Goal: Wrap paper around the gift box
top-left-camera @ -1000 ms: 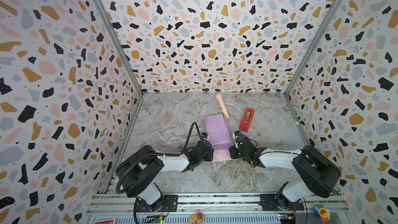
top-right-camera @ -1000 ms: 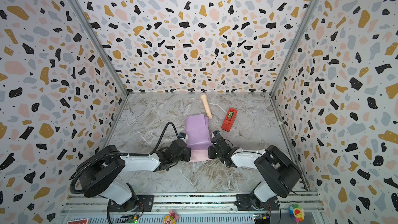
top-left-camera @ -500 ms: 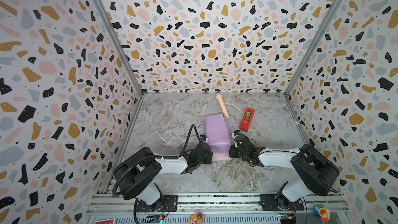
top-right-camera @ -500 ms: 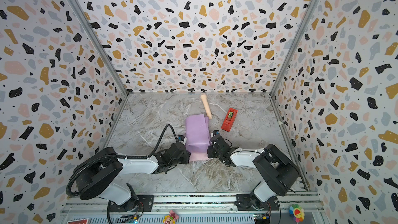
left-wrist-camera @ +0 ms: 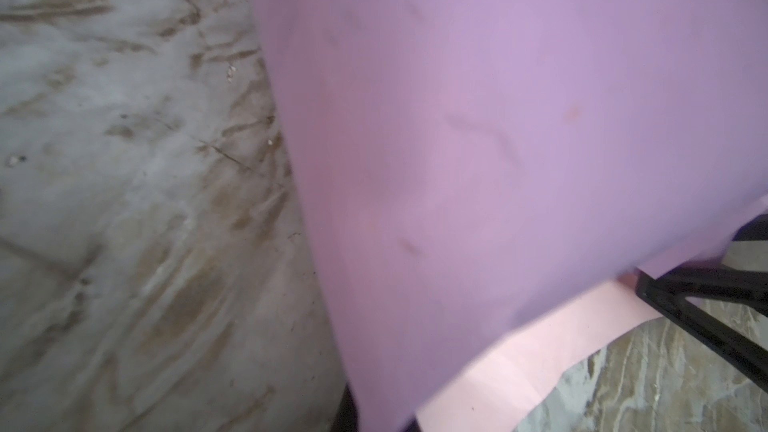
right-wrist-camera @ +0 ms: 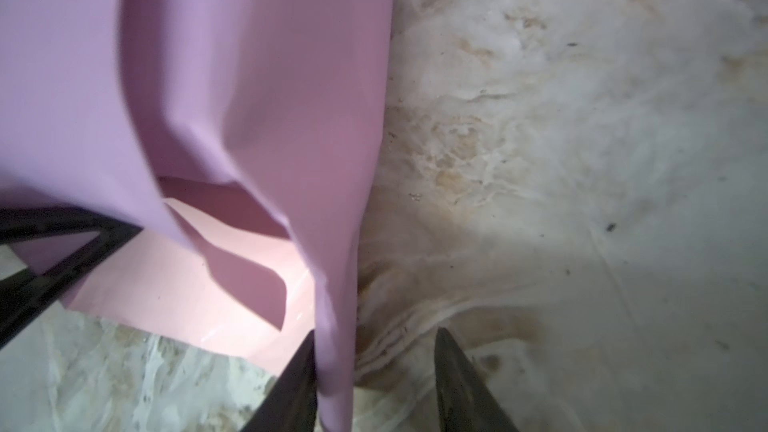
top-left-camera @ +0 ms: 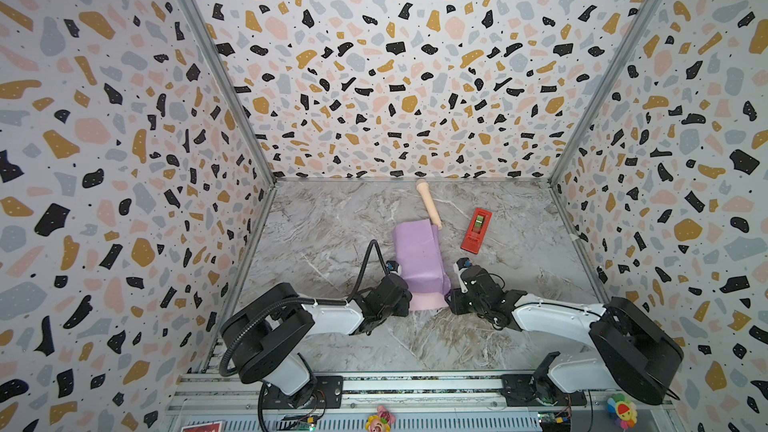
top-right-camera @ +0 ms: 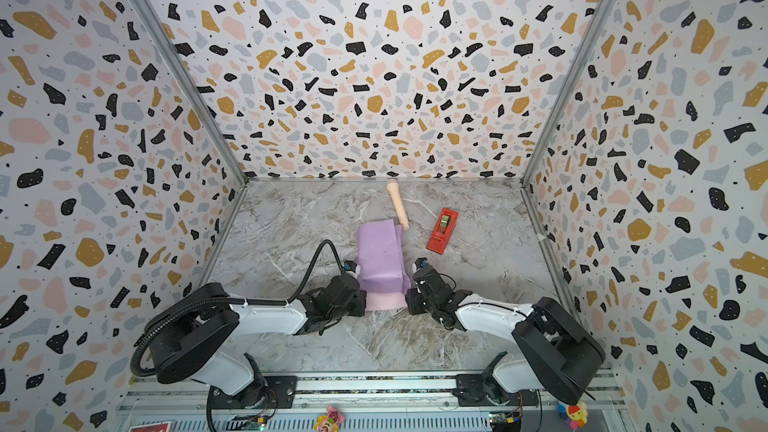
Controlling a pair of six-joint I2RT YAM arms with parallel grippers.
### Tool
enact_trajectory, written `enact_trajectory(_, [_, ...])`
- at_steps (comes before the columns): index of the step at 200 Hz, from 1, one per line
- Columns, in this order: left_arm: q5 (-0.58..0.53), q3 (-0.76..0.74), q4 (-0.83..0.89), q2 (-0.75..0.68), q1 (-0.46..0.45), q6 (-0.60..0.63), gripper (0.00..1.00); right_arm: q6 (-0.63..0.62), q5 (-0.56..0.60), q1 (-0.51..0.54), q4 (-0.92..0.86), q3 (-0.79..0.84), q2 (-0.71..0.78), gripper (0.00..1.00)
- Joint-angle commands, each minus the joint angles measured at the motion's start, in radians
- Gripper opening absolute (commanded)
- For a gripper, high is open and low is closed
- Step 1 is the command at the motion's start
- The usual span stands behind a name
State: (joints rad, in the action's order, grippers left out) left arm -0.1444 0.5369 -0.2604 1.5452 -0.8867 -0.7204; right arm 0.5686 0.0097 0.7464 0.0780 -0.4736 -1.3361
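1. My left tool point(top-left-camera: 405, 303) sits low at the left side of the paper, near its front end. Its tips are buried against the sheet in both top views. Blurred lilac fills a little over half of its wrist view, so the fingers barely show. The tool is closed together; I cannot tell whether any paper is nipped in it.
2. The paper point(top-left-camera: 417, 255) lies mid-surface between the two tools, lilac face up and humped into a boxy shape. A pale pink strip pokes out flat at the near end. I cannot see the gift box anywhere; the sheet hides whatever is under the hump.
3. A beige toy microphone point(top-left-camera: 429, 205) lies behind the paper. Its handle end touches or slips under the far corner; I cannot tell which.
4. My right tool point(top-left-camera: 451, 301) is at the paper's right side. In its soft wrist view the fingers point(right-wrist-camera: 299, 384) stand apart. A hanging lilac edge brushes the inside of one finger, and nothing is clamped.
5. The red tape dispenser point(top-left-camera: 476, 230) lies flat on the marbled surface point(top-left-camera: 332, 234), apart from the paper. Any marking on it is too small to read.
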Motion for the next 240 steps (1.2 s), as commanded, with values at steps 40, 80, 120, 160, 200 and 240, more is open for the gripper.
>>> enact_trajectory(40, [-0.019, 0.022, 0.003, 0.009, -0.003, 0.009, 0.00, -0.059, -0.061, 0.003, 0.005, -0.025, 0.066, 0.54])
enact_trajectory(80, [-0.018, 0.029, 0.034, 0.009, -0.003, 0.013, 0.00, -0.091, -0.032, 0.001, 0.047, -0.121, -0.087, 0.51])
enact_trajectory(120, [-0.016, 0.035, 0.037, 0.009, -0.004, 0.016, 0.00, -0.089, -0.010, -0.012, 0.097, -0.147, -0.156, 0.32])
enact_trajectory(160, [-0.023, 0.057, 0.052, -0.003, -0.003, 0.016, 0.11, -0.056, -0.003, -0.012, 0.108, -0.140, -0.186, 0.17])
enact_trajectory(200, [-0.016, 0.065, 0.053, 0.009, -0.004, 0.011, 0.14, -0.044, 0.012, -0.012, 0.109, -0.135, -0.190, 0.11])
enact_trajectory(240, [-0.011, 0.053, 0.035, 0.027, -0.004, 0.004, 0.00, -0.039, 0.004, -0.012, 0.093, -0.142, -0.191, 0.18])
